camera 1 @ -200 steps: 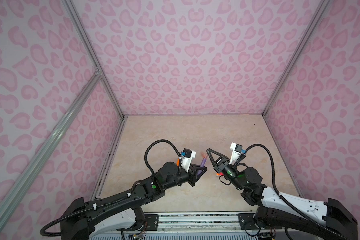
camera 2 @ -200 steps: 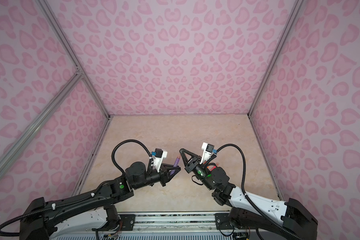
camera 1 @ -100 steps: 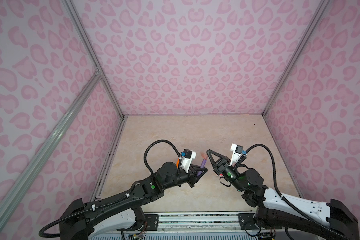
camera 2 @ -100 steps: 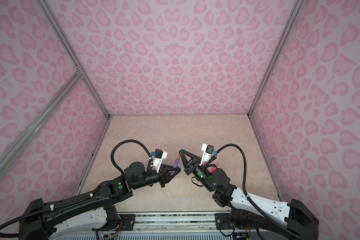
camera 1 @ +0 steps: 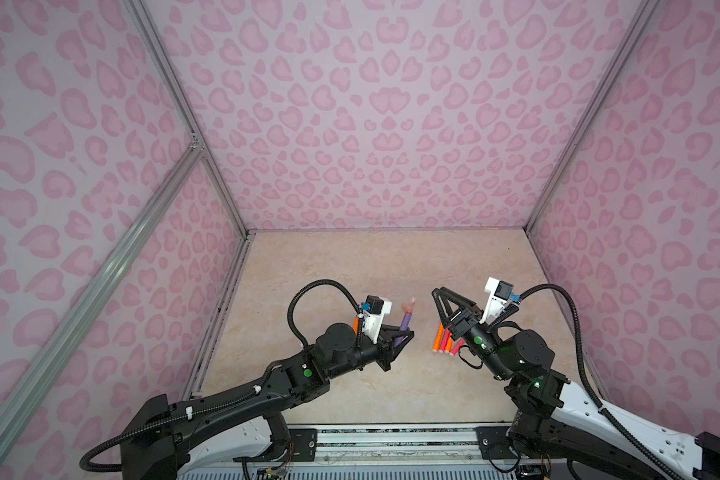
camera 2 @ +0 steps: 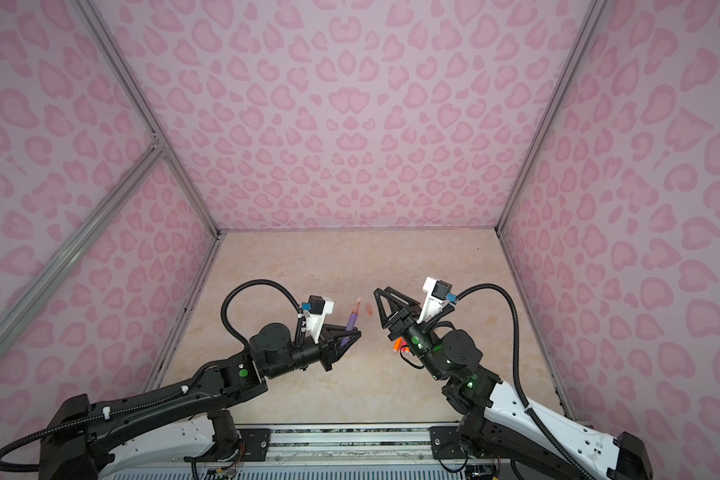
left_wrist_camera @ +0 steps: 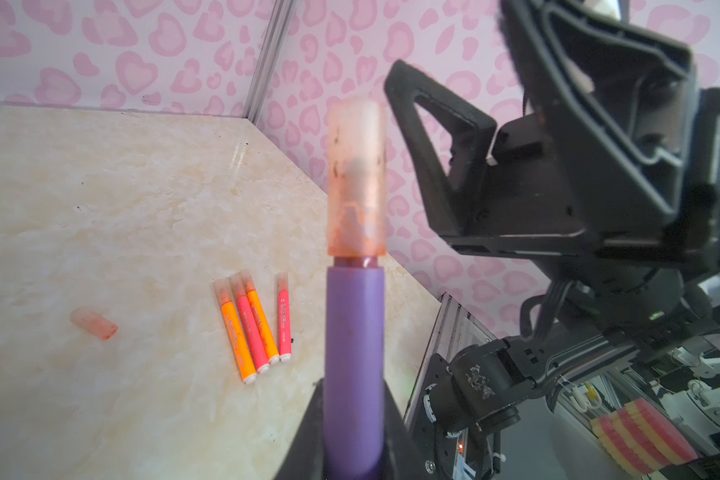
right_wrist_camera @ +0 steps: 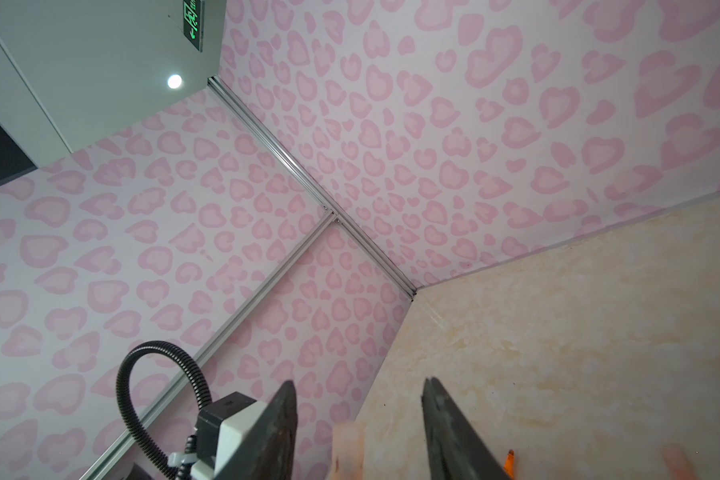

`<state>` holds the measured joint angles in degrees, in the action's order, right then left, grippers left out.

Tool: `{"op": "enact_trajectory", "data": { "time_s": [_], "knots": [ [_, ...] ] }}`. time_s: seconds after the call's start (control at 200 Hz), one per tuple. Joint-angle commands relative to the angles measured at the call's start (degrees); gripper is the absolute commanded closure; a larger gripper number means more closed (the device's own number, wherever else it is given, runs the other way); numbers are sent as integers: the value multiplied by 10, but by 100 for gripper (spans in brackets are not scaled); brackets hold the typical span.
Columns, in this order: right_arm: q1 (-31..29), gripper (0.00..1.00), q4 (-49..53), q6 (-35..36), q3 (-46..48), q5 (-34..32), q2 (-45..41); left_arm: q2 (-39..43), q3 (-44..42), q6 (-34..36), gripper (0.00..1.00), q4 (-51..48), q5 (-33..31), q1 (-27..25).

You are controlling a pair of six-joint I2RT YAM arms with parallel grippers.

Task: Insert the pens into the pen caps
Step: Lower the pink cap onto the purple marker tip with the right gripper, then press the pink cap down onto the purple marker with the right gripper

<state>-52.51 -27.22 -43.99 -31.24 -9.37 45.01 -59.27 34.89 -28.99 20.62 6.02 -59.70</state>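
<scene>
The left gripper [camera 1: 404, 336] was clamped shut on the purple pen [left_wrist_camera: 353, 353], tip pointing away from it to take the cap [left_wrist_camera: 356, 178]. The right gripper [right_wrist_camera: 360, 384] stood part open to the right of that cap, not touching it, probably because it looked seated.

2 black-white arms [camera 1: 233, 399], ribbed black cables [camera 1: 325, 281]

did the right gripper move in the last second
Yes: the right gripper has backed off rightward, away from the capped purple pen, toward the right wall.
</scene>
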Motion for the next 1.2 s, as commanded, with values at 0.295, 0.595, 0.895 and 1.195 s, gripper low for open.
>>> {"op": "enact_trajectory", "data": {
  "time_s": [0.295,0.595,0.895,1.195],
  "knots": [
    [0,61,35,-2,-58,44,81,-28,20,45,97,-9,-24,-7],
    [0,78,44,-10,-77,62,115,-37,33,49,97,-14,-23,-8],
    [-1,100,14,-21,-51,117,124,-44,59,53,97,-25,-23,11],
    [-34,100,-50,-8,-27,137,144,-38,127,64,97,-60,8,58]
  ]
}}
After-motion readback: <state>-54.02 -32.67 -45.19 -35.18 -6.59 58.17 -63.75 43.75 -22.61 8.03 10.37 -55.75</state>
